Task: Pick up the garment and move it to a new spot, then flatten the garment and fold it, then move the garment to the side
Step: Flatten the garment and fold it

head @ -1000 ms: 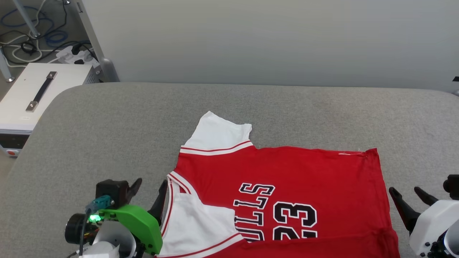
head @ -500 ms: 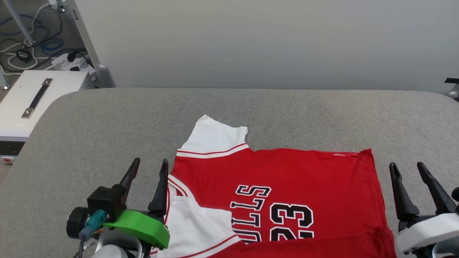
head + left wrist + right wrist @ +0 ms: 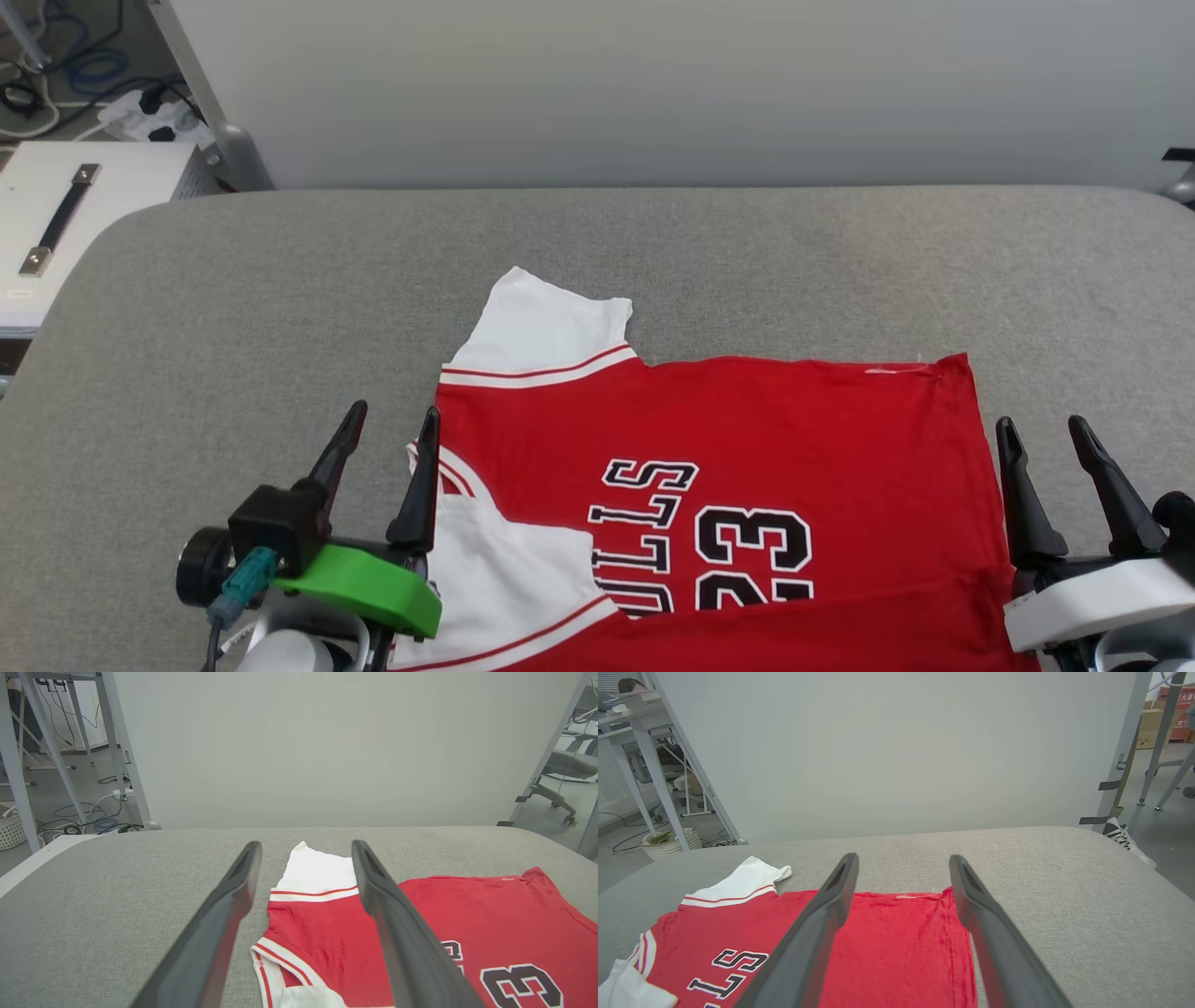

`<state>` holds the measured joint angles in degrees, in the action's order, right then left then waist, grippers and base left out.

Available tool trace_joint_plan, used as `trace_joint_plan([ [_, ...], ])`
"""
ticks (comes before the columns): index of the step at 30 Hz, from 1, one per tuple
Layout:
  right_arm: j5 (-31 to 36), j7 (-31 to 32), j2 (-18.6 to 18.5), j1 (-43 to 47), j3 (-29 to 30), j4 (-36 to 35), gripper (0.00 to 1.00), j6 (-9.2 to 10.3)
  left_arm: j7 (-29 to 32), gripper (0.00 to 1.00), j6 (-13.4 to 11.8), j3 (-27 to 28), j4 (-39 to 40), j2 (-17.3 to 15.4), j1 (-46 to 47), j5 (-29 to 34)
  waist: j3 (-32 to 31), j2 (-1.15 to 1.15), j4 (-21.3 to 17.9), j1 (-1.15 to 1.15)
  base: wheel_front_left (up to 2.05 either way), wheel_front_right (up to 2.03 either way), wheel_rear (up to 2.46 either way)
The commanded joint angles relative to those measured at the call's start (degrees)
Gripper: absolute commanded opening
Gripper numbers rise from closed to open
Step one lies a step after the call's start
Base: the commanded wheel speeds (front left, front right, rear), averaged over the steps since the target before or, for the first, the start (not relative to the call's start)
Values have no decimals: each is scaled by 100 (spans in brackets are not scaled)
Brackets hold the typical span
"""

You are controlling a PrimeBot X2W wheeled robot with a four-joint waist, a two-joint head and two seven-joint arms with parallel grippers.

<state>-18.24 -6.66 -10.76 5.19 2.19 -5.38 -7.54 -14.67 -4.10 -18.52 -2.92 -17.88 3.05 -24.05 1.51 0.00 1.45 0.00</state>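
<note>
Head view: the garment (image 3: 747, 429) lies lettering-up in the lower middle of frame on the grey desk (image 3: 233, 280), with one white sleeve tucked inward at lower left. My left gripper (image 3: 395, 411) flanks the neck end and my right gripper (image 3: 1039, 425) the hem. Both sets of jaws are spread and empty, I'd guess staged to pinch both ends.

Left wrist view: the far sleeve and shoulder sit between the jaws.

Right wrist view: the hem's far corner sits between the jaws.

The garment (image 3: 747, 420) lies on the bench (image 3: 280, 280). The left end effector (image 3: 394, 411) is at its 9 o'clock, the right end effector (image 3: 1039, 425) at 3.
</note>
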Motion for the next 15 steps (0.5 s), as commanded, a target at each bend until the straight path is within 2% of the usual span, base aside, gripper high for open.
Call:
trace_joint_plan([
  [1,58,-24,36,-125,-35,-6,100,5,-32,100,97,57,-81,10,200,62,316,0,-167,0,0,0,0],
  [2,82,-4,70,-217,-60,-53,100,5,54,100,296,-16,-394,-49,641,134,605,0,-255,0,0,0,0],
  [6,-5,51,160,-360,-72,-91,100,5,883,100,491,-154,-767,-197,1501,161,944,0,-419,0,0,0,0],
  [11,-18,86,174,-579,-195,-159,100,5,2364,100,918,-291,-1257,-397,2716,-205,1374,0,-681,0,0,0,0],
  [15,-108,97,241,-789,-297,-166,100,5,3486,100,1089,-448,-1744,-640,3660,-533,1702,0,-878,0,0,0,0],
])
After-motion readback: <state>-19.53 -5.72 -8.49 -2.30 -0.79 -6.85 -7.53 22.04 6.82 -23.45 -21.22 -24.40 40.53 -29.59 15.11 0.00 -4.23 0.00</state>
